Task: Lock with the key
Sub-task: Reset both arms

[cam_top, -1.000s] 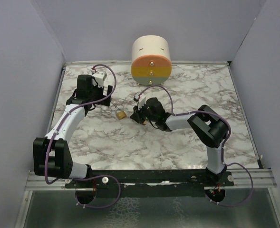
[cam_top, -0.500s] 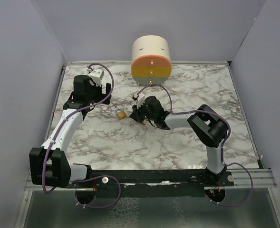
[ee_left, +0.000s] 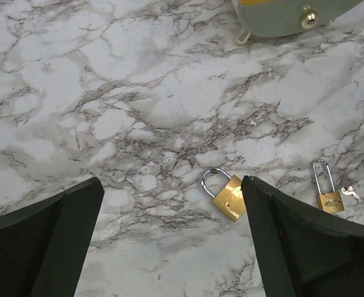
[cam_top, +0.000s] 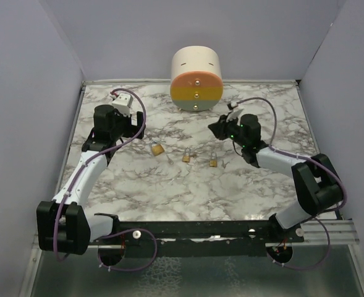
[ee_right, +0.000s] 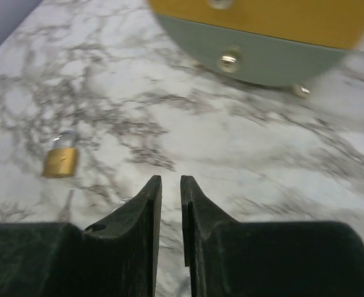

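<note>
Three brass padlocks (cam_top: 186, 156) lie in a row at mid-frame on the marble desk (cam_top: 169, 192). The small key (ee_left: 352, 193) lies just right of the middle padlock (ee_left: 329, 199), at the lower right of the left wrist view. Left gripper (ee_left: 170, 180): jaws fully spread, empty. Right gripper (ee_right: 170, 179): jaws a narrow slit apart, empty. Judged step: fetching the key. The next move calls for a fine pinch on this tiny, flat piece.

A white tabletop with grey marble veining (cam_top: 169, 192) is spreading beneath and ahead of the left gripper (ee_left: 169, 207) and the right gripper (ee_right: 170, 184). Plain pale lilac-grey walls (cam_top: 27, 93) are closing it in beyond them and on both outer sides. Soft, even light is falling across the surface.
</note>
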Robot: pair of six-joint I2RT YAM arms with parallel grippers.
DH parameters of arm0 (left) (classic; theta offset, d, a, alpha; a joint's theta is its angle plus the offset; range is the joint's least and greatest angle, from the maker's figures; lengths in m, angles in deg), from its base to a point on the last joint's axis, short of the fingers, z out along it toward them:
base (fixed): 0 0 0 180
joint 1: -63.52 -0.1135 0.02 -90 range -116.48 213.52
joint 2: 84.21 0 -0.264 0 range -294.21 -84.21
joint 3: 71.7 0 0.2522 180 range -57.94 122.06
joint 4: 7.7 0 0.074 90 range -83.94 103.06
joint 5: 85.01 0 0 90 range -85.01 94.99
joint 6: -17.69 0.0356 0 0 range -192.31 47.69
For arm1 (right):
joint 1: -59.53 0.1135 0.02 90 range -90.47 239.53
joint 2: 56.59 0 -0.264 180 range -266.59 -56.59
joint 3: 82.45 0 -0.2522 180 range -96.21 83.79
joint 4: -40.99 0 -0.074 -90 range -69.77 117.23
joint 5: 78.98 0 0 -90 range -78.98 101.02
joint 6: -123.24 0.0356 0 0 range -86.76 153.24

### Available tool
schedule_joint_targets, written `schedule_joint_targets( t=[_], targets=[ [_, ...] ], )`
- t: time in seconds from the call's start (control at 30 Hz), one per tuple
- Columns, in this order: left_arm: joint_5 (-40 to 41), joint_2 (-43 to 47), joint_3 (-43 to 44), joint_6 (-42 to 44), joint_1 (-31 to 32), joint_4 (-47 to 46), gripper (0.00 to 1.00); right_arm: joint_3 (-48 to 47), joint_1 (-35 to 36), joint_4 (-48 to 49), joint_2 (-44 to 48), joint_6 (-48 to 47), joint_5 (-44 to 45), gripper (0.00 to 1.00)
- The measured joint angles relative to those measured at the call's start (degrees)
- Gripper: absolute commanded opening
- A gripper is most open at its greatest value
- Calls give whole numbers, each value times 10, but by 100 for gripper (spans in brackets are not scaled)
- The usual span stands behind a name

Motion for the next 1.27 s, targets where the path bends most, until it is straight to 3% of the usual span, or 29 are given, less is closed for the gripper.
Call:
schedule_joint_targets(
  t=[0.23, 0.33, 0.4, 0.43, 0.5, 0.9, 1.27],
  targets=[
    [7, 18, -40, -10, 0, -36, 99, 134, -193, 21, 102, 60, -7, 35],
    [17, 22, -41, -10, 0, -44, 99, 170, -275, 35, 144, 87, -22, 54],
    [20, 22, -41, -10, 0, -52, 99, 193, -345, 46, 174, 107, -28, 87],
    [20, 21, -41, -12, 0, -57, 99, 202, -371, 49, 186, 113, -27, 91],
    [25, 20, -41, -17, 0, -68, 99, 220, -398, 50, 213, 118, -19, 92],
    [82, -21, -49, -49, -1, -98, 99, 229, -398, 26, 309, 87, 74, 94],
    [99, -12, -55, -50, -1, -107, 99, 235, -398, 26, 315, 85, 92, 97]
  ],
)
